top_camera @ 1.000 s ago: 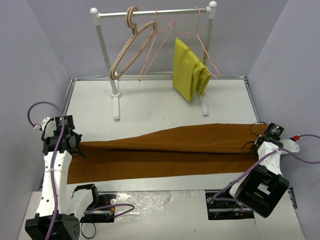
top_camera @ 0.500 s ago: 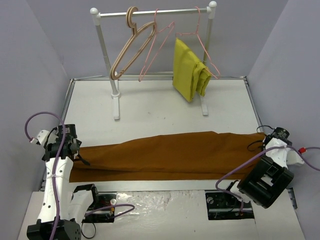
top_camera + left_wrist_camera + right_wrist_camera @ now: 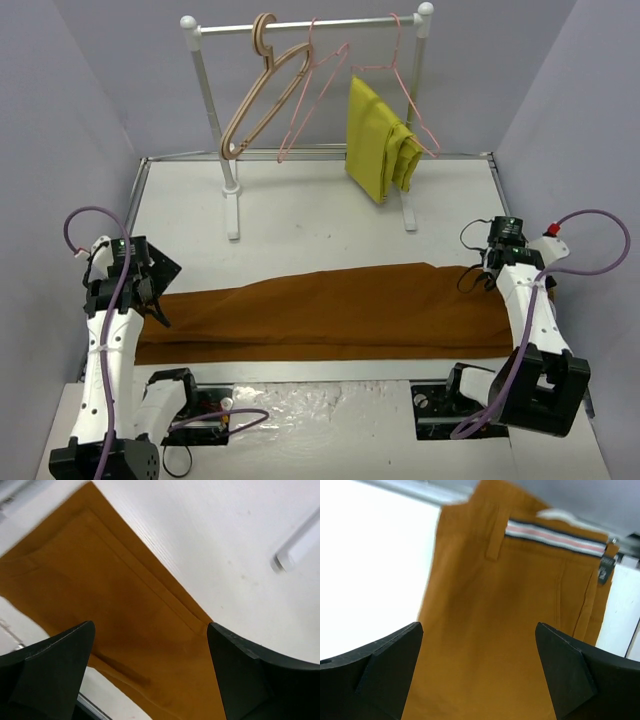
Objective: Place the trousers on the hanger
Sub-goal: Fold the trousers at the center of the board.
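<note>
White table [image 3: 300, 215] | trousers [image 3: 330, 310] now folded lengthwise, 9 to 3 o'clock | left tool [image 3: 150, 625], right tool [image 3: 479, 625] released, lifted clear | pink wire hanger [image 3: 315, 95] at 12 o'clock likely next

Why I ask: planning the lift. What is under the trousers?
The trousers lie flat on the white table, whose surface shows along their edges. Nothing pokes out from beneath; anything under the cloth is covered and cannot be seen.

Rust-brown trousers [image 3: 330, 310] — striped waistband trim [image 3: 555, 539]
</note>
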